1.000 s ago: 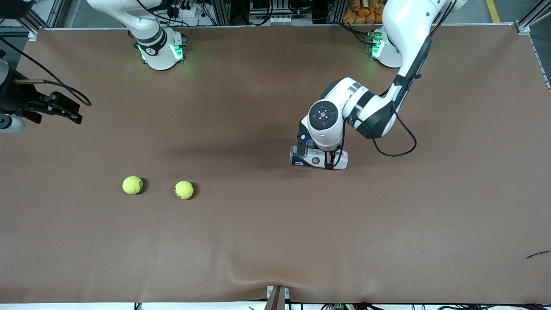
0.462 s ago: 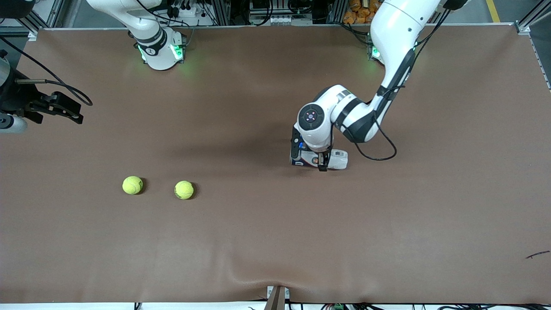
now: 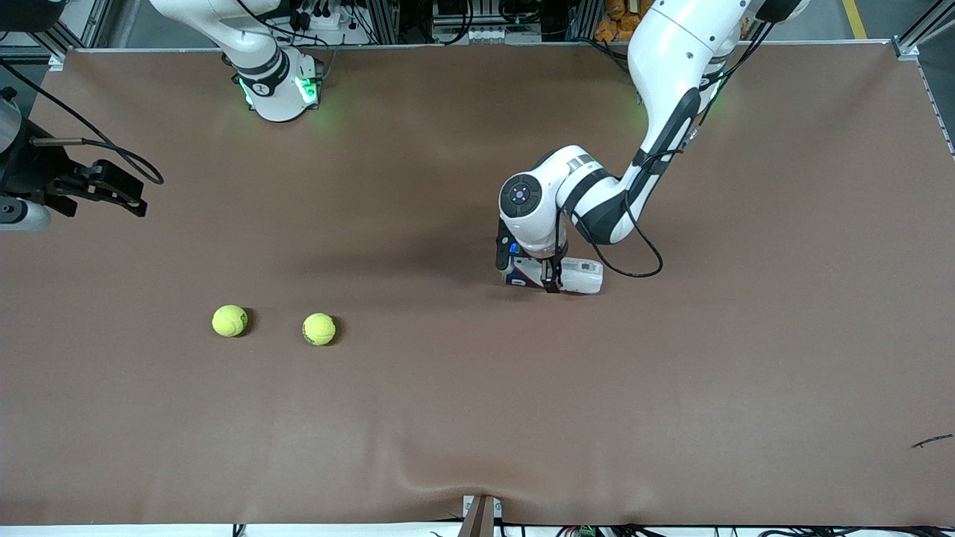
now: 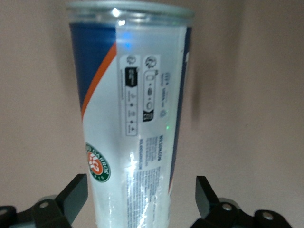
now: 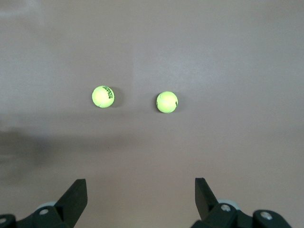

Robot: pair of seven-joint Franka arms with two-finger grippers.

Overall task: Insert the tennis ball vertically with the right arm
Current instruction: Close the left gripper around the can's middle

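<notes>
Two yellow-green tennis balls (image 3: pixel 229 321) (image 3: pixel 318 329) lie side by side on the brown table, toward the right arm's end; both show in the right wrist view (image 5: pixel 103 96) (image 5: pixel 166 101). A clear ball can (image 3: pixel 578 277) with a blue, orange and white label lies on its side mid-table; it fills the left wrist view (image 4: pixel 133 118). My left gripper (image 3: pixel 528 268) (image 4: pixel 141 199) is open, low over the can, one finger on each side with gaps. My right gripper (image 3: pixel 118 194) (image 5: pixel 141 199) is open and empty, up over the table's edge at the right arm's end.
The brown mat (image 3: pixel 477 418) has a wrinkle near the front edge above a small bracket (image 3: pixel 480 516). A dark scrap (image 3: pixel 931 441) lies near the front corner at the left arm's end. Both arm bases stand along the back edge.
My left gripper has slid along the lying can toward the right arm's end, still open. The can and both balls have not moved. The right gripper has barely shifted.
</notes>
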